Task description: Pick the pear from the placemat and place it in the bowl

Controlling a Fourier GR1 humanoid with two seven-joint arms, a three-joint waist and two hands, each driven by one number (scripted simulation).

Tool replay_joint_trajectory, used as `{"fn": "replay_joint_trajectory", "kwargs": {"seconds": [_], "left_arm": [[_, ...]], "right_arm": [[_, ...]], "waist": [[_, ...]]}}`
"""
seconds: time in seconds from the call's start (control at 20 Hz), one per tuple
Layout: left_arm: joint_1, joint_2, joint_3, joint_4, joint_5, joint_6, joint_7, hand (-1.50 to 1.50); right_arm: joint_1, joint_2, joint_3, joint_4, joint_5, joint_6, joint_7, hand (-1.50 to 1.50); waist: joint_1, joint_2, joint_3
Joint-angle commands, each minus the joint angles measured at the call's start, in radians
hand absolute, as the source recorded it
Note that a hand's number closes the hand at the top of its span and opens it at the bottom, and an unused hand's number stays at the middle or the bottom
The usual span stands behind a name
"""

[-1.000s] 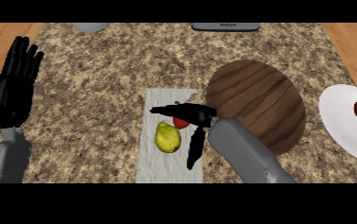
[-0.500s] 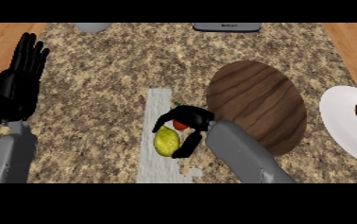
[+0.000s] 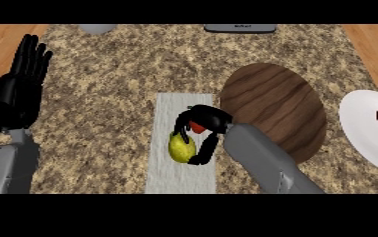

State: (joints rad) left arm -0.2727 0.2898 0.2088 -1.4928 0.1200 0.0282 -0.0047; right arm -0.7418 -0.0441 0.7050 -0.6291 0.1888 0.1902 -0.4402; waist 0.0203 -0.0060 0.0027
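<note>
Right hand (image 3: 204, 122) curls its fingers round the yellow pear (image 3: 180, 147) on the white placemat (image 3: 171, 112), with a small red thing (image 3: 197, 126) tucked under the palm. Just to its right lies a shallow wooden bowl (image 3: 277, 106), and a white plate (image 3: 360, 123) shows at the desk (image 3: 118, 76) edge beyond; the left hand (image 3: 23, 86) rests spread at the far left. Since half a second ago the fingers have closed further about the pear, which stays on the placemat.

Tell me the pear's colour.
Yellow-green pear, head view, held by the right hand.
</note>
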Motion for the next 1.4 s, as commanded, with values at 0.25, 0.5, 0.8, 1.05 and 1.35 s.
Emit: {"fn": "replay_joint_trajectory", "kwargs": {"seconds": [0.25,0.5,0.8,1.05,1.35], "left_arm": [[-0.003,0.007,0.011,-0.009,0.004,0.000,-0.006,0.00],[-0.020,-0.002,0.009,-0.016,0.027,-0.014,-0.011,0.00],[-0.024,-0.009,-0.008,-0.008,0.027,-0.030,-0.019,0.00],[-0.033,-0.005,-0.021,-0.021,0.031,-0.044,0.002,0.00],[-0.064,-0.010,-0.022,-0.004,0.007,-0.010,0.007,0.00]], "right_arm": [[-0.160,-0.627,0.038,0.127,0.221,-0.040,-0.270,1.50],[-0.201,-0.827,-0.011,0.201,0.235,-0.154,-0.478,1.50],[-0.245,-0.926,-0.115,0.305,0.163,-0.193,-0.682,1.50],[-0.280,-0.979,-0.184,0.310,0.083,-0.091,-0.853,1.50],[-0.310,-0.984,-0.220,0.276,0.002,0.092,-0.910,1.50]], "waist": [[-0.004,0.035,0.004],[0.025,0.058,0.010],[0.063,0.064,0.010],[0.064,0.053,0.010],[0.055,0.047,0.007]]}}
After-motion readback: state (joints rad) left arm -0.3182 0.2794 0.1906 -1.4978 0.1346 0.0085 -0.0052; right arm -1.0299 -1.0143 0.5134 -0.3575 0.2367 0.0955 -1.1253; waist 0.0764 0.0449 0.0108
